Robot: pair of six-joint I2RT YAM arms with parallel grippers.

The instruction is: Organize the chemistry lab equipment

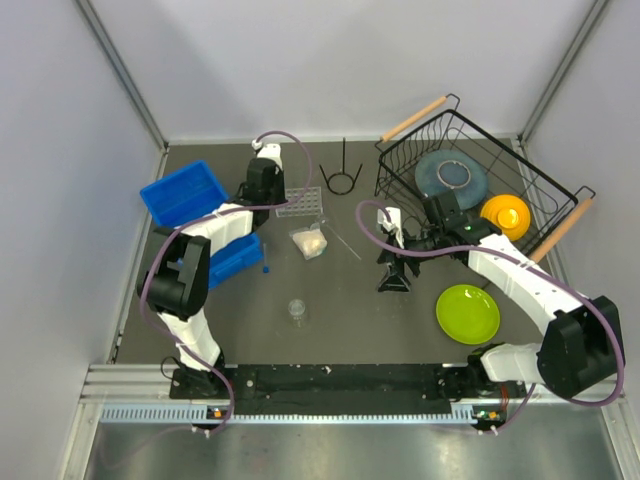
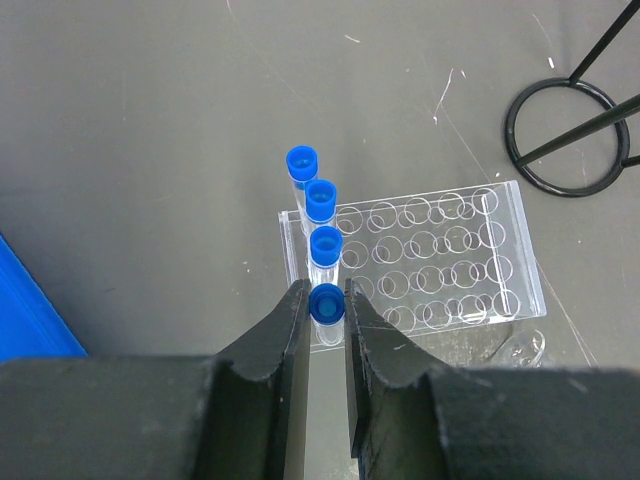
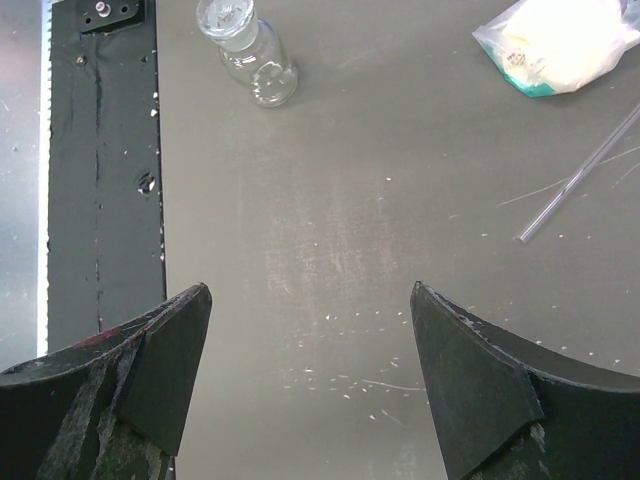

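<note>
In the left wrist view, my left gripper [image 2: 326, 290] is shut on the blue cap of a clear tube [image 2: 326, 304]. That tube stands at the near left corner of the clear grid rack [image 2: 430, 262]. Three more blue-capped tubes [image 2: 320, 198] stand in the same left column. The black wire ring stand [image 2: 565, 135] is to the right of the rack. My right gripper [image 3: 310, 290] hangs open over bare table with nothing between its fingers. A small clear cup [image 3: 250, 55] and the cream-filled piece [image 3: 560, 40] lie ahead of it. One loose blue-capped tube [image 1: 266, 262] lies on the table.
One blue bin sits at the left by my left arm. The black wire dish basket [image 1: 405, 170] at the back right holds a grey plate [image 1: 450, 175] and an orange bowl [image 1: 505, 213]. A green plate [image 1: 467, 313] lies front right. A thin clear rod [image 3: 580, 180] lies beside the cream-filled piece.
</note>
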